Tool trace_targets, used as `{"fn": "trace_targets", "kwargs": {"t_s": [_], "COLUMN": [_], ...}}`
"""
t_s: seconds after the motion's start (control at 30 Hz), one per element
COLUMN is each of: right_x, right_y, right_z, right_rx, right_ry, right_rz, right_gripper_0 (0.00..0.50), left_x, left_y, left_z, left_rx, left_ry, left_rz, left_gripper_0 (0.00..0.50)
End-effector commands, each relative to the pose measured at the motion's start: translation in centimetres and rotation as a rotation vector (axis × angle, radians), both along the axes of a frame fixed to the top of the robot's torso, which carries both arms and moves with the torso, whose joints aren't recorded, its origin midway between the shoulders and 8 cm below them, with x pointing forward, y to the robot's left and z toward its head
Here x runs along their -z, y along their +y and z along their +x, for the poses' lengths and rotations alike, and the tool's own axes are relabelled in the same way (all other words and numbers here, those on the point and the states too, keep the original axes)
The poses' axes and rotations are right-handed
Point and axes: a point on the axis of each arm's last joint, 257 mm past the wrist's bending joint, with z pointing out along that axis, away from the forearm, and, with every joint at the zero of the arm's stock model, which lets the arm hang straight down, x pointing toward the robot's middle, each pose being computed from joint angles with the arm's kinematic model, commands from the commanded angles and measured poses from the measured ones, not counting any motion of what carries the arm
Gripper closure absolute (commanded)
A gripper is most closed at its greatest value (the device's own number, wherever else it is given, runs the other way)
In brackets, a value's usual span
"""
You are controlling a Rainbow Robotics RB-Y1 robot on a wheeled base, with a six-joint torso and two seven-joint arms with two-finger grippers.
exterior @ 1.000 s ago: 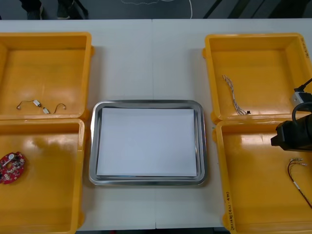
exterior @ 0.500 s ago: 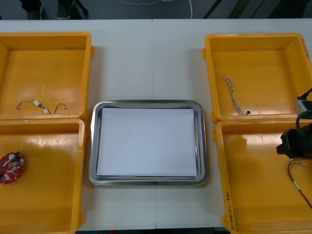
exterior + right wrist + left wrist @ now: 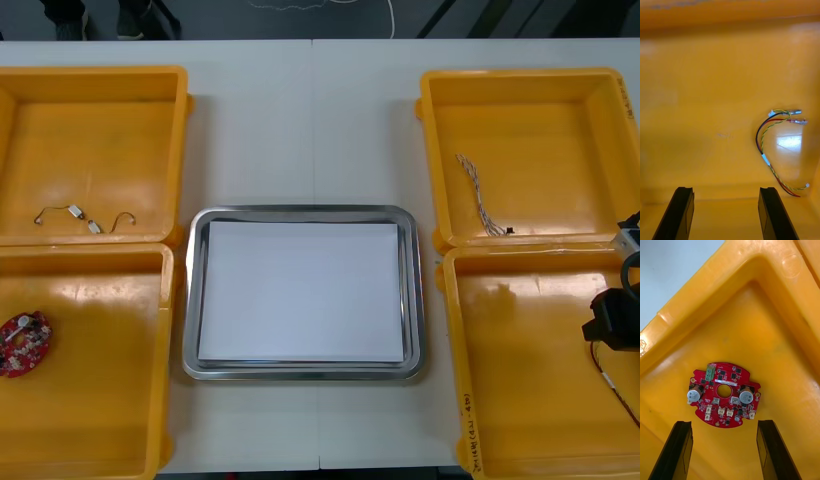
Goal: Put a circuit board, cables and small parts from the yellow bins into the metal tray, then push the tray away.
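The left fingers point(image 3: 680, 450) stand wide apart, holding nothing. The round red circuit board point(image 3: 724, 394) lies just beyond them, centred between, in a yellow bin point(image 3: 752, 326). The right fingers point(image 3: 681, 213) are equally spread and empty, with the red and yellow cable point(image 3: 765, 150) ahead of one finger.

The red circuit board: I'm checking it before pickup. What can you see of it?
Round and red, the circuit board has a centre hole, two silver cylinders, a green block and white connectors. It lies flat, parts up, in the near left yellow bin, untouched, ahead of the open left gripper.
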Motion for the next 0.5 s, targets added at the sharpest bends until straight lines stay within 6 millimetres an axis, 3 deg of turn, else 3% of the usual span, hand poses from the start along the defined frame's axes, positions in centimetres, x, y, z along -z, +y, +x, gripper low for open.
{"fn": "trace_targets", "kwargs": {"t_s": [0.03, 0.5], "right_x": [-0.1, 2.4], "right_y": [-3.3, -4.9], "right_z": [-0.3, -0.5], "right_rx": [-0.064, -0.171], "right_ry": [-0.028, -0.114], "right_rz": [-0.096, -0.147], "right_gripper_0": [0.000, 0.000], "left_x": [0.2, 2.2], "left_y": [0.4, -1.3], "left_z": [0.1, 1.0], "left_rx": [-0.007, 0.098], "left_ry": [-0.020, -0.040], "left_rz": [0.017, 0.002], "left_gripper_0": [0.000, 0.000]}}
